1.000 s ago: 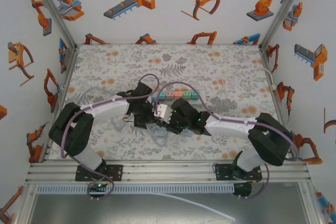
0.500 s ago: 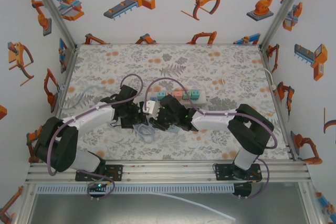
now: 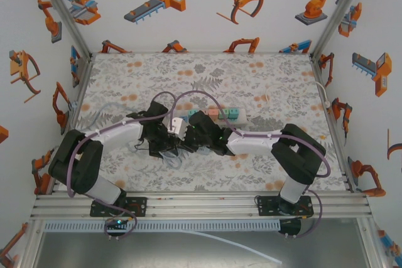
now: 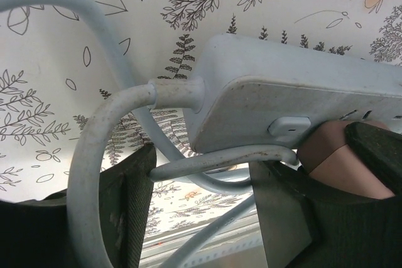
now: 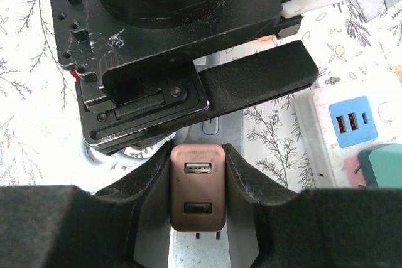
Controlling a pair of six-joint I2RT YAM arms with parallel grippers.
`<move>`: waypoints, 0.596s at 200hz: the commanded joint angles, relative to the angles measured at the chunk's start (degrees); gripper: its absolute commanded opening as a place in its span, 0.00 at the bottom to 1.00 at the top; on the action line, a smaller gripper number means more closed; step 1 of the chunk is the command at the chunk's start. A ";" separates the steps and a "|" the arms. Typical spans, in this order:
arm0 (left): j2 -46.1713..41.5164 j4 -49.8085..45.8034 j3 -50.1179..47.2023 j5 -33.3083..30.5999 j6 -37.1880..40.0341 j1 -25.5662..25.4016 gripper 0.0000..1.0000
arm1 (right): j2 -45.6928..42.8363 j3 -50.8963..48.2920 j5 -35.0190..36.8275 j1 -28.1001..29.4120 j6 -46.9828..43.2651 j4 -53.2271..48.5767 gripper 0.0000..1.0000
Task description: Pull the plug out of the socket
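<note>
We see the right gripper (image 5: 198,155) closed on the small rose-brown USB charger plug (image 5: 197,196), one black finger flat against each side, a hold that lets a pull run straight along the pins without twisting them. The plug sits on a grey plastic power strip, in front of the long white one. We judge it is not yet out, since in the left wrist view its body meets the strip's face.

The left gripper (image 4: 204,183) stands at one end of the grey strip. Its jaws are part-way apart, and the thin pale grey cable (image 4: 220,162) crosses the gap between them. We cannot tell whether they pinch the strip or only stand against it. We read its place there as a brace, because the strip looks light and would likely follow the plug unless something holds it back. In the right wrist view one of its black fingers lies across the strip just beyond the plug, which fits that reading.

The thick pale grey lead (image 4: 94,142) leaves the strip's end and loops near the left gripper, so it could snag.

Farther right, on the separate white strip, a blue USB module (image 5: 353,120) and a teal plug (image 5: 382,164) sit apart from the fingers. All of this lies near the middle of the floral-patterned table (image 3: 264,80)
</note>
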 commanded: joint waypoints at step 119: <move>-25.87 0.71 -10.48 0.42 -2.95 1.03 0.70 | 2.26 -1.95 -3.07 1.16 2.98 9.95 0.00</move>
